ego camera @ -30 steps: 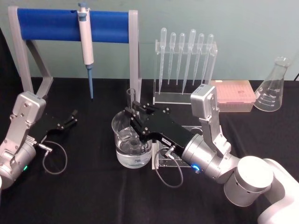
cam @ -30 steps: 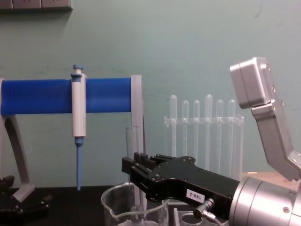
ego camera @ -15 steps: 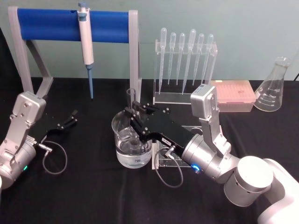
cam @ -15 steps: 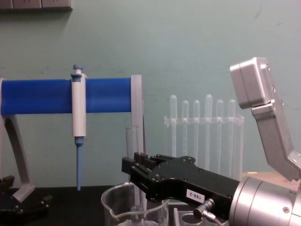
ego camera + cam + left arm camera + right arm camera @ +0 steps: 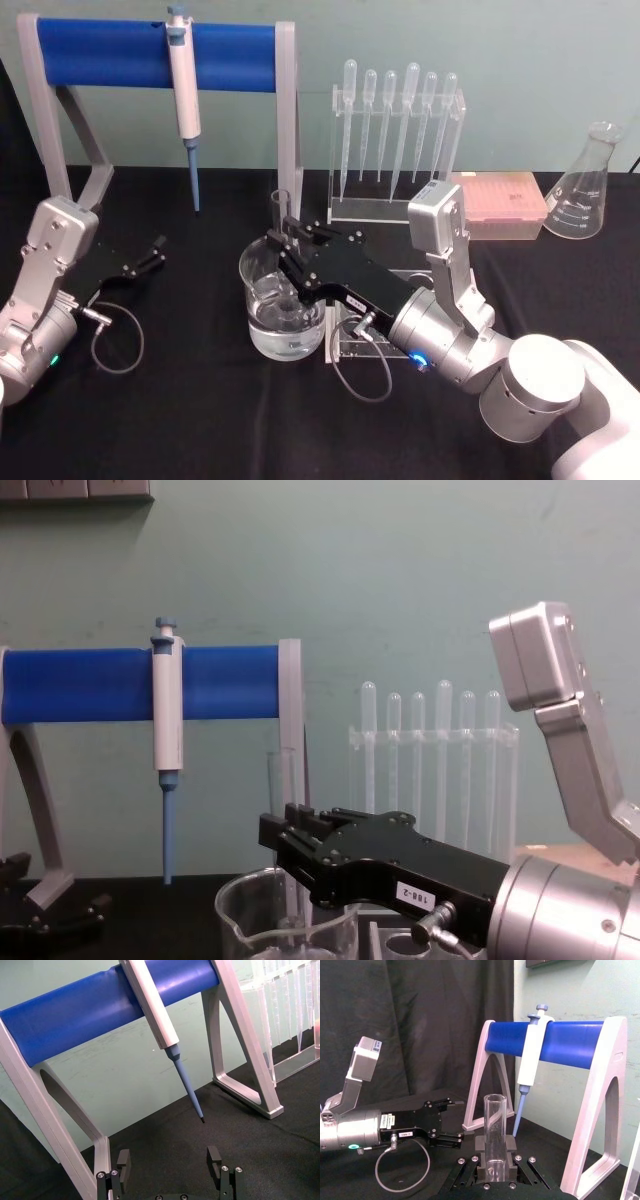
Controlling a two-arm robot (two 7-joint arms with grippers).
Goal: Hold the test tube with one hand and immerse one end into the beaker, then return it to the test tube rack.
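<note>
Right end effector (image 5: pixel 286 238), seen from the head, is clamped on the test tube (image 5: pixel 279 210) and holds it upright, its lower end down inside the beaker (image 5: pixel 262 335) directly beneath the fingers, so I judge the dipping step to be in hand; the test tube rack (image 5: pixel 342 348) lies just behind, under the wrist, and the left end effector (image 5: pixel 154 252) sits idle, well off to the side on the counter (image 5: pixel 200 420). From the left wrist, its fingers stand wide apart and empty. From the right wrist, the test tube (image 5: pixel 495 1125) rises straight from between the gripping fingers. From the chest, the tube's rim stands above the right end effector (image 5: pixel 300 852) and the beaker's rim below it. Next likely comes a straight lift until the round bottom clears that rim, then a short pull back and a vertical lowering into the rack
</note>
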